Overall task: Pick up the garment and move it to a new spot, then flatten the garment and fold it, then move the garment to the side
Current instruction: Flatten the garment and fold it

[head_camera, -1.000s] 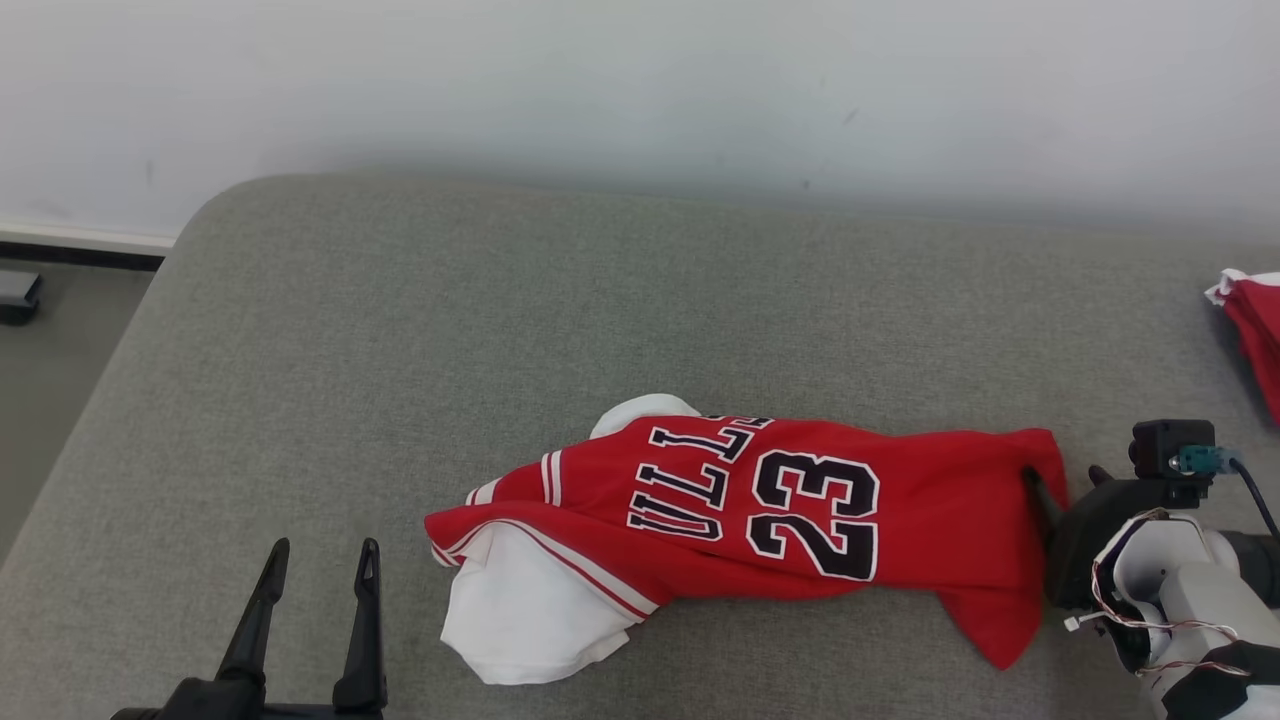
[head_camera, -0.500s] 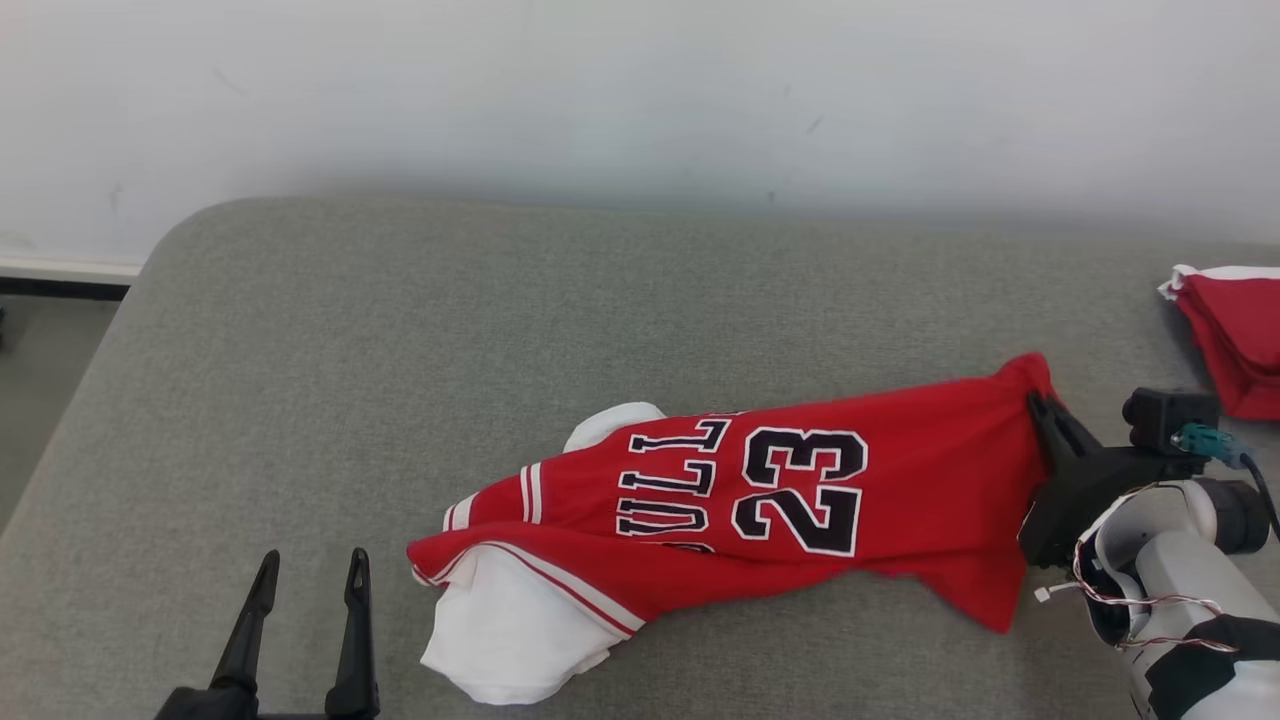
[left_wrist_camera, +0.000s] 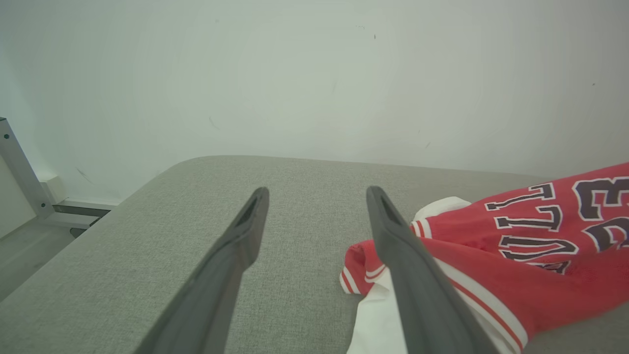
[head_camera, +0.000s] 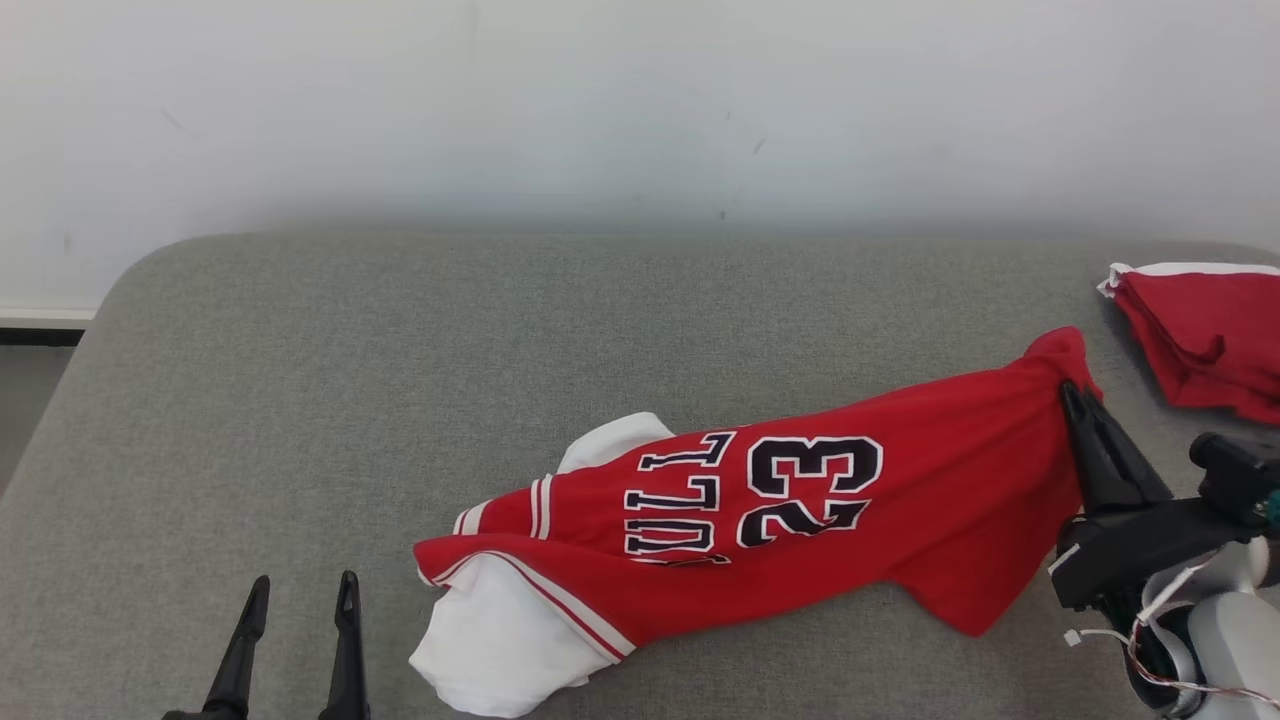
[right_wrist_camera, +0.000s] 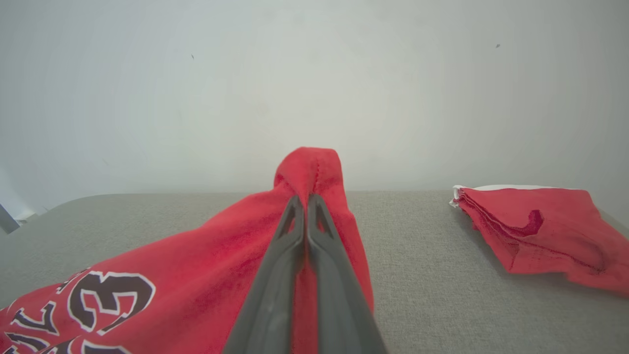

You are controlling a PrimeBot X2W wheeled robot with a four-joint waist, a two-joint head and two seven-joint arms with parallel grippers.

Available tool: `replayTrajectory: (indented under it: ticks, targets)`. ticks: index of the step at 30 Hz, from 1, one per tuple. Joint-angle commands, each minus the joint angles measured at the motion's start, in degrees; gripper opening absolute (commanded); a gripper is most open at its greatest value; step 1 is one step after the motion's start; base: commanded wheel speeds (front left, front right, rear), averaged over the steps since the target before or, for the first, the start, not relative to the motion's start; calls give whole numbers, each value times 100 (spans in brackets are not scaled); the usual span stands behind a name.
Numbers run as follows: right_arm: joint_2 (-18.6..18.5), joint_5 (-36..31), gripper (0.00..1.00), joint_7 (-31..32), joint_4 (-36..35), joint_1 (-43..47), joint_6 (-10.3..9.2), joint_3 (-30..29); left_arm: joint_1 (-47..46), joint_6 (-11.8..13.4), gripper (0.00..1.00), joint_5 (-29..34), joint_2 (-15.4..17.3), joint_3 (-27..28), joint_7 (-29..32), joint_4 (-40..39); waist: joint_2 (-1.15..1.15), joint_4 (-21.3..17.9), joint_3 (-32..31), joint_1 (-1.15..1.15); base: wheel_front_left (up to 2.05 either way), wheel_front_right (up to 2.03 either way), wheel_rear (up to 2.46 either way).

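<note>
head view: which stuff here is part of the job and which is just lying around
Part of the job:
- red jersey, crumpled on the grey padded surface
- right gripper, shut on the jersey's far right end
- left gripper, open, apart from the jersey

Just lying about:
- second red garment, off to the right, not touching the jersey

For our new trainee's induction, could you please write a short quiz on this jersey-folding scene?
1. True or false: the left pincer grips the jersey.
2. Which number does the jersey show: A 32, B 23, C 45?
3. Which pincer holds the jersey?
Key: 1 false, it stands open, clear of the cloth; 2 B; 3 the right pincer, shut on its red end.
</note>
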Motion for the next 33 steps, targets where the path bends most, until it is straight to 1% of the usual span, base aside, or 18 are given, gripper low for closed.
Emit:
replayTrajectory:
  ticks: [1,5,7,10,14,17,20,24,27,33]
  targets:
    - [79,-146,0,173,-529,269,-13,-225,63,-32,100,35,-22,13,-18,-19,0,-6,18,0,0,0,0]
    - [298,-425,0,668,-1658,670,-13,-683,31,-37,100,24,-35,-9,-18,-13,0,26,47,0,0,0,0]
    - [415,-500,0,912,-2021,784,-13,-867,7,-39,100,13,-41,-29,-18,5,0,62,65,0,0,0,0]
    - [532,-630,0,1212,-2322,856,-13,-1002,-74,-32,100,-5,-47,-88,-18,61,0,169,81,0,0,0,0]
    - [586,-708,0,1386,-2361,786,-13,-1014,-116,-27,100,-31,-53,-125,-17,94,0,277,102,0,0,0,0]
    - [504,-814,0,1478,-2045,487,-13,-932,-154,-29,100,-57,-63,-207,-17,117,0,403,158,0,0,0,0]
    - [416,-865,0,1465,-1533,94,-13,-800,-218,-31,100,-80,-68,-253,-17,146,0,489,238,0,0,0,0]
    - [263,-956,0,1310,-679,-581,-13,-602,-345,-34,100,-94,-68,-353,-17,189,0,639,375,0,0,0,0]
    - [154,-1051,0,1204,121,-1089,-13,-432,-485,-35,100,-117,-69,-464,-18,238,0,763,498,0,0,0,0]
    - [31,-1199,0,696,1558,-2087,-13,-293,-740,-35,100,-187,-69,-668,-17,319,0,1008,724,0,0,0,0]
